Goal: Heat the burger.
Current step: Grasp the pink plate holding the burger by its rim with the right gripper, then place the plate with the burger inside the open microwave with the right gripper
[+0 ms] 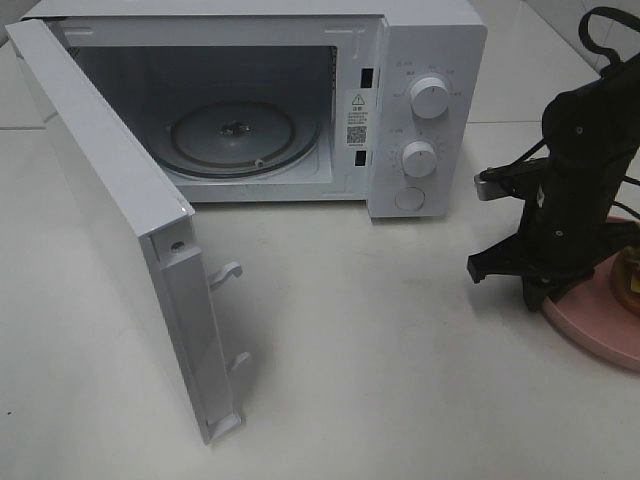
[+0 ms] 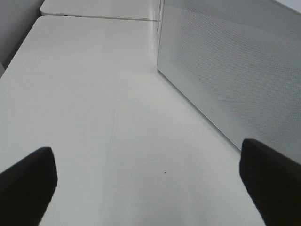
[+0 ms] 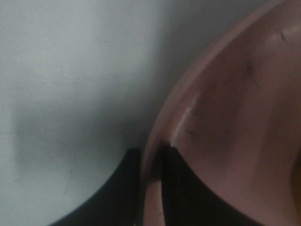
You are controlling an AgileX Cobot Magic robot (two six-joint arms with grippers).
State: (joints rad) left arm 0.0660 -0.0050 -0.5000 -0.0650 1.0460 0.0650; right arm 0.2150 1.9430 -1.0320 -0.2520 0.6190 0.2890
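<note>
Gripping the plate [image 3: 162, 122] rim, right end effector [image 3: 150, 188] sits beside burger [image 1: 630, 270].

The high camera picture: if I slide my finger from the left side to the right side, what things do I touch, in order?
Open microwave door → glass turntable → microwave knobs → right gripper → pink plate.

Right arm [image 1: 585, 170]: black, rounded, faintly glossy | cable [image 1: 597, 28]: thin black loop arching over its top | bracket [image 1: 490, 184]: small silver-grey stub off its side | left fingers [image 2: 28, 183]: black, broad, blunt-ended | right fingers [image 3: 188, 197]: black, flaring wide from narrow tips
</note>
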